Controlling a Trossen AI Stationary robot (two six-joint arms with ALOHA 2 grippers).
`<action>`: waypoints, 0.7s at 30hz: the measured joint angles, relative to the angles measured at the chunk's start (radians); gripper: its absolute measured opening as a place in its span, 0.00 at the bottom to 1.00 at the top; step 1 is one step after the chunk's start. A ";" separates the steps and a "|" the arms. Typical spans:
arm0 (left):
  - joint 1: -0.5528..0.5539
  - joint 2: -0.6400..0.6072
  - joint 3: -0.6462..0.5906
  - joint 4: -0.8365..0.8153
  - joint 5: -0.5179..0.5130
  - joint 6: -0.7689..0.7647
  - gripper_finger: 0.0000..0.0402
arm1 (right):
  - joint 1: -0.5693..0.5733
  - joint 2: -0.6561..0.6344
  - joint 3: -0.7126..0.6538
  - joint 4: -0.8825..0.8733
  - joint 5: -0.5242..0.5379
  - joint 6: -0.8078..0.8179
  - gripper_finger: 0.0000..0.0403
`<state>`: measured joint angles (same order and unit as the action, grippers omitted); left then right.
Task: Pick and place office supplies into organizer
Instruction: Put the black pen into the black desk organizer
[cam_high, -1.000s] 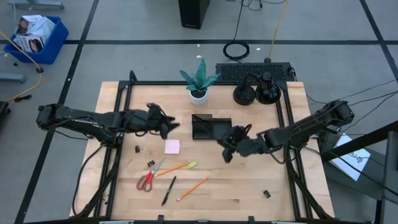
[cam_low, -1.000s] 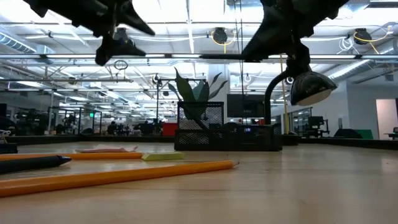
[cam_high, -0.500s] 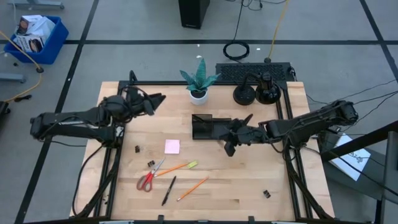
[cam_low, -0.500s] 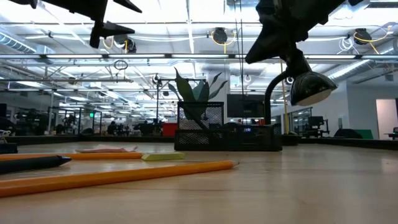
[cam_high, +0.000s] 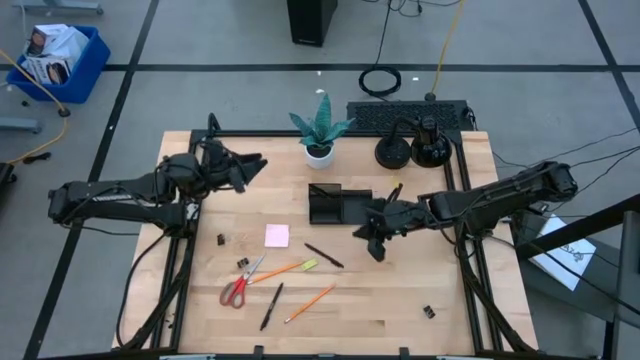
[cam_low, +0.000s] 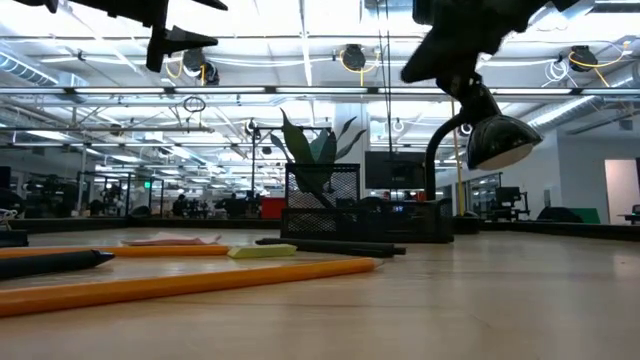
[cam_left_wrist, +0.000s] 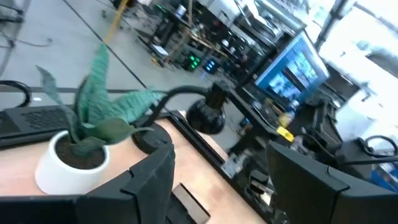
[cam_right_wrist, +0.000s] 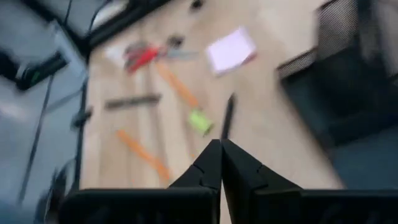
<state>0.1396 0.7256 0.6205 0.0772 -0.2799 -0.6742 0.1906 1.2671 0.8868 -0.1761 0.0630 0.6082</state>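
- Our right gripper (cam_high: 378, 236) hangs just beside the organizer (cam_high: 338, 204), on its right-hand side in the high view. Fingers (cam_right_wrist: 211, 163) pressed together, nothing between them.
- A black pen (cam_high: 324, 255) lies loose on the table (cam_high: 400, 300), just in front of the organizer and beside the highlighter (cam_high: 309, 265). Not in any compartment.
- Our left gripper (cam_high: 250, 165) is up over the table's far-left part, near the potted plant (cam_high: 320, 128). Jaws stand apart and hold nothing; the wrist view shows both fingers (cam_left_wrist: 152, 177) with a clear gap.
- Other supplies on the table, left of centre: pink sticky pad (cam_high: 277, 235), red scissors (cam_high: 240, 285), orange pencil (cam_high: 310, 302), a second black pen (cam_high: 271, 306), binder clips (cam_high: 221, 239).
- One more clip (cam_high: 428, 312) sits well apart near the front right corner.
- We can't tell what's inside the organizer.
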 joint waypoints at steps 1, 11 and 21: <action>-0.005 0.007 0.000 0.003 0.013 0.007 0.64 | 0.006 0.003 0.000 0.002 -0.028 -0.008 0.00; -0.129 0.265 0.001 -0.015 0.137 0.147 0.64 | 0.040 0.008 -0.007 -0.171 -0.038 0.108 0.02; -0.301 0.577 0.227 -0.047 0.032 0.519 0.57 | 0.129 0.002 -0.239 -0.170 -0.162 0.377 0.02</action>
<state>-0.1609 1.3027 0.8476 0.0298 -0.2480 -0.1554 0.3197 1.2690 0.6478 -0.3464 -0.0986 0.9850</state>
